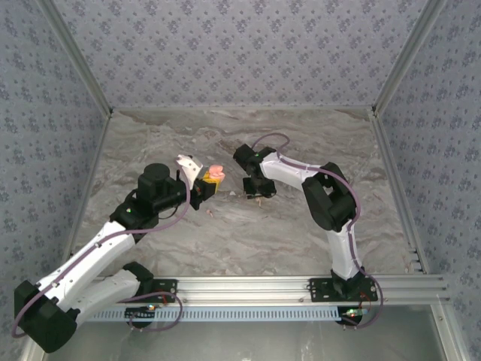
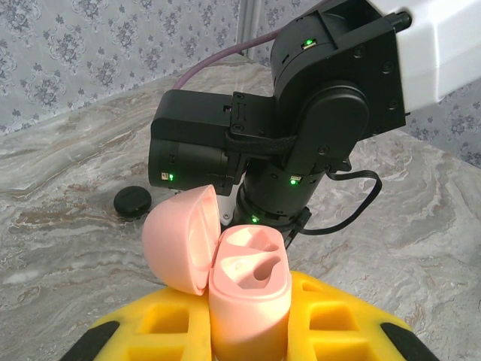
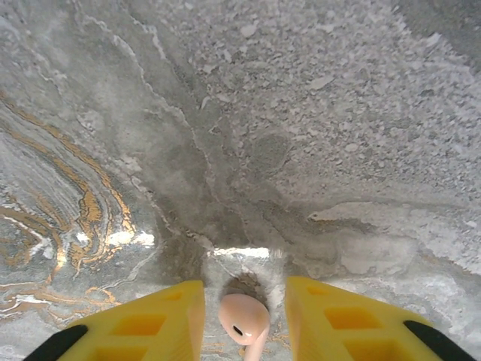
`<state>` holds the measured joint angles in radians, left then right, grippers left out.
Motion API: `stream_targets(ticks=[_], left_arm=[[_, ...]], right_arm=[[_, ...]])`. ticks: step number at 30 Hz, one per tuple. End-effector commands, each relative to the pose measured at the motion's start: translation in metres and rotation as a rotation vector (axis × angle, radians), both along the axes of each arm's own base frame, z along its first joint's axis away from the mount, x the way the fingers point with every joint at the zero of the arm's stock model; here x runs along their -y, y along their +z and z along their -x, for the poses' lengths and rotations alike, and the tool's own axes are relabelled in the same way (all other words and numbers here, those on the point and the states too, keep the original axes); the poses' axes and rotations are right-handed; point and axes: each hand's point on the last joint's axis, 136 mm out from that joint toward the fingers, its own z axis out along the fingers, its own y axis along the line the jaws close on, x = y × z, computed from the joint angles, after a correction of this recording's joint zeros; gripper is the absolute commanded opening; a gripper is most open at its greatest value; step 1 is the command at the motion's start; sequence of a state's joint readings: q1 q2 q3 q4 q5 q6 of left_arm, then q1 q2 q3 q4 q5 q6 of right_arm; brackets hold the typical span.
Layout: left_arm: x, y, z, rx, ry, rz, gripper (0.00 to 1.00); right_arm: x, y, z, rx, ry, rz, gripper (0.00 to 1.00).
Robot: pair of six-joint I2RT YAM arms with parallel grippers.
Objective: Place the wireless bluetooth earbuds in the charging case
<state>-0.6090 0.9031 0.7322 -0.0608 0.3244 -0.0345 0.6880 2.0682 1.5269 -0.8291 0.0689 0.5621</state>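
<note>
Pink charging case (image 2: 248,293), clamped in left tool (image 1: 207,186); right tool (image 3: 244,289) parted — earbud (image 3: 242,317) between, black disc (image 2: 134,201) nearby

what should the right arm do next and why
Probably close the right fingers on the pink earbud. It lies on the table between them with a gap on each side, not yet gripped. The left fingers hold the case with its lid open, and it looks empty, ready to receive it.
</note>
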Motion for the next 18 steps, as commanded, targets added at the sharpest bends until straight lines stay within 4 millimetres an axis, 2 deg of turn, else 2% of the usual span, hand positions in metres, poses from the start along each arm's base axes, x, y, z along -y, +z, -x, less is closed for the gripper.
stream_targets(ticks=[1, 18], left_arm=[[0.001, 0.016, 0.003, 0.049, -0.01, 0.02, 0.17], [0.0, 0.016, 0.003, 0.049, -0.01, 0.02, 0.17]], right_arm=[[0.005, 0.0, -0.001, -0.007, -0.027, 0.036, 0.32], [0.003, -0.012, 0.008, -0.05, -0.012, 0.051, 0.32]])
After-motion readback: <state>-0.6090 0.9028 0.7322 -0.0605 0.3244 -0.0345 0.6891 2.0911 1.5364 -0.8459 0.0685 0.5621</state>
